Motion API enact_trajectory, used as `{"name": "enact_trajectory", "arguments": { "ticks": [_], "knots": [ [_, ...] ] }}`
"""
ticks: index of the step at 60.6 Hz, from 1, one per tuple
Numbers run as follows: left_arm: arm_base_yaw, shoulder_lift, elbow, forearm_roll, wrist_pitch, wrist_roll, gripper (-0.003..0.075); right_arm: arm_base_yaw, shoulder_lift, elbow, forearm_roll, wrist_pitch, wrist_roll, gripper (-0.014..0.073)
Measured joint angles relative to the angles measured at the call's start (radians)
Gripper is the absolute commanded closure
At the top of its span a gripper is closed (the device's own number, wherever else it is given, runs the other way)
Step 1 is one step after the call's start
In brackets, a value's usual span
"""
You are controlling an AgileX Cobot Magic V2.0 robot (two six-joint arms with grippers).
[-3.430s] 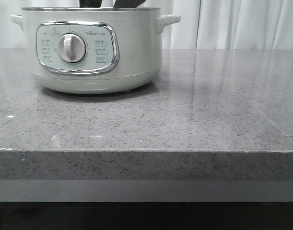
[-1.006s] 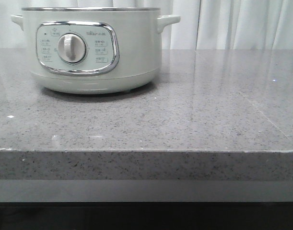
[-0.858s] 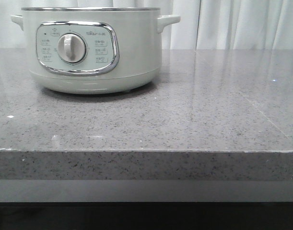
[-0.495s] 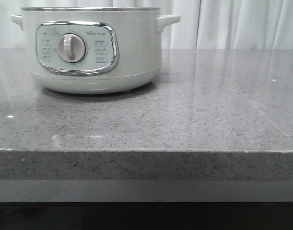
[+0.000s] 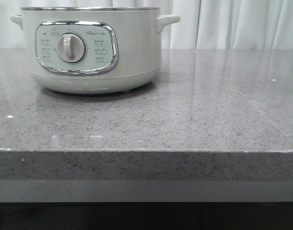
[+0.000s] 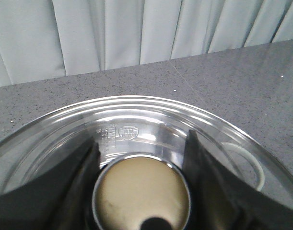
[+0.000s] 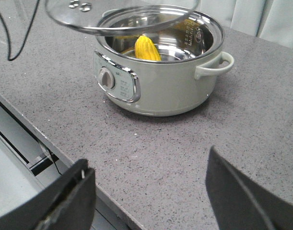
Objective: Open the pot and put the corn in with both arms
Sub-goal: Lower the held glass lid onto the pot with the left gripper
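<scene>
**Left gripper** (image 6: 141,201): clamped on the knob (image 6: 141,196) of the glass lid (image 6: 136,124); dark fingers (image 6: 208,187) sit either side of the knob. In the right wrist view the lid (image 7: 122,17) hangs tilted above the pot's far-left rim, not touching it.

**Right gripper** (image 7: 148,196): jaws spread wide, nothing between them; sits at the near edge of the counter (image 7: 261,110), well apart from the pot.

**Pot** (image 7: 160,67): open, on the counter, left of centre in the front view (image 5: 91,48); dial faces near side.

**Corn** (image 7: 147,48): inside the pot, leaning against the steel inner wall, partly under the lid's edge.

**Risks (judged):**
- Lid held by knob only, w/ tilt; a slack grip could let it swing or drop onto the metal rim or the corn. Glass, so chipping is poss.
- If lid is lowered off-centre, its edge may catch the rim or a side handle (image 7: 216,64) and nudge the pot.

**Hidden / unclear:**
- Front view shows neither arm, lid nor corn; pot interior is not vis. there.
- Lid's far edge cut off in right wrist view.
- Left finger contact w/ knob mostly cropped; firmness of hold can't be told.
- Corn's lower end hidden by pot wall.
</scene>
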Motion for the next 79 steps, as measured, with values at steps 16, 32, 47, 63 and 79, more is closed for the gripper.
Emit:
{"name": "enact_trajectory", "arguments": {
  "ticks": [16,32,47,63,79],
  "knots": [
    [0.0,0.139,-0.082,0.04,-0.036,0.0,0.05,0.0,0.0,0.0,0.002,0.0,0.0,0.0086],
    [0.0,0.198,-0.084,0.042,-0.109,0.0,0.05,0.0,0.0,0.0,0.002,0.0,0.0,0.0086],
    [0.0,0.202,-0.084,0.042,-0.117,0.0,0.05,0.0,0.0,0.0,0.002,0.0,0.0,0.0086],
    [0.0,0.218,-0.086,0.042,-0.118,0.0,0.05,0.0,0.0,0.0,0.002,0.0,0.0,0.0086],
    [0.0,0.227,-0.086,0.042,-0.101,0.0,0.05,0.0,0.0,0.0,0.002,0.0,0.0,0.0086]
  ]
}}
